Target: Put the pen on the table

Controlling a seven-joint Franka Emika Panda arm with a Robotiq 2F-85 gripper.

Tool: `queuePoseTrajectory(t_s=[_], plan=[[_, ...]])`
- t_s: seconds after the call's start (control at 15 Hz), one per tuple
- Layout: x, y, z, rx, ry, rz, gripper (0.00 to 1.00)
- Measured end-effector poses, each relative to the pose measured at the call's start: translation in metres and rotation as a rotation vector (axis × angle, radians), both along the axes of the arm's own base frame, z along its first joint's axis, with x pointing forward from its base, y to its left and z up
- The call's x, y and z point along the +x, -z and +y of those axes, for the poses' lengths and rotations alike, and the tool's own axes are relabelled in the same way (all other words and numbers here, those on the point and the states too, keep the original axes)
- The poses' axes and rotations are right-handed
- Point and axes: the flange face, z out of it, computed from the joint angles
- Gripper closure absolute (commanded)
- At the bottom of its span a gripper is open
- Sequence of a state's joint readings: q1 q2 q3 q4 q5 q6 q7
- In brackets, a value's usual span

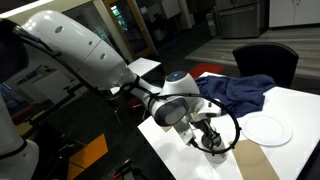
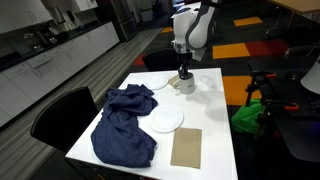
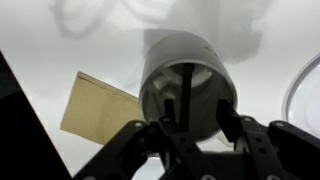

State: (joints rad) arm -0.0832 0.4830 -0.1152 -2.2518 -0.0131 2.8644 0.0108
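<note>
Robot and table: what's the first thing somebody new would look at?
The big white robot arm reaches over a white table. Its gripper hangs right above a white mug that has a dark pen standing in it. A crumpled blue cloth sprawls over one side of the table, next to a white plate and a tan napkin.
</note>
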Motion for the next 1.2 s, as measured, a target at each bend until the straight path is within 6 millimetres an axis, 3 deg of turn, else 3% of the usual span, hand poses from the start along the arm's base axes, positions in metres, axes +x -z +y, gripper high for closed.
queuePoseTrajectory(t_s=[0.33, 0.4, 0.53, 0.73, 1.2], plan=[[0.008, 0.011, -0.002, -0.004, -0.001, 0.006, 0.50], [0.010, 0.013, -0.002, -0.005, -0.002, 0.006, 0.71], [0.014, 0.016, -0.003, -0.006, -0.003, 0.005, 0.79], [0.019, 0.018, -0.001, -0.007, -0.008, 0.000, 1.00], [0.022, 0.013, 0.010, -0.027, -0.029, -0.003, 0.97]])
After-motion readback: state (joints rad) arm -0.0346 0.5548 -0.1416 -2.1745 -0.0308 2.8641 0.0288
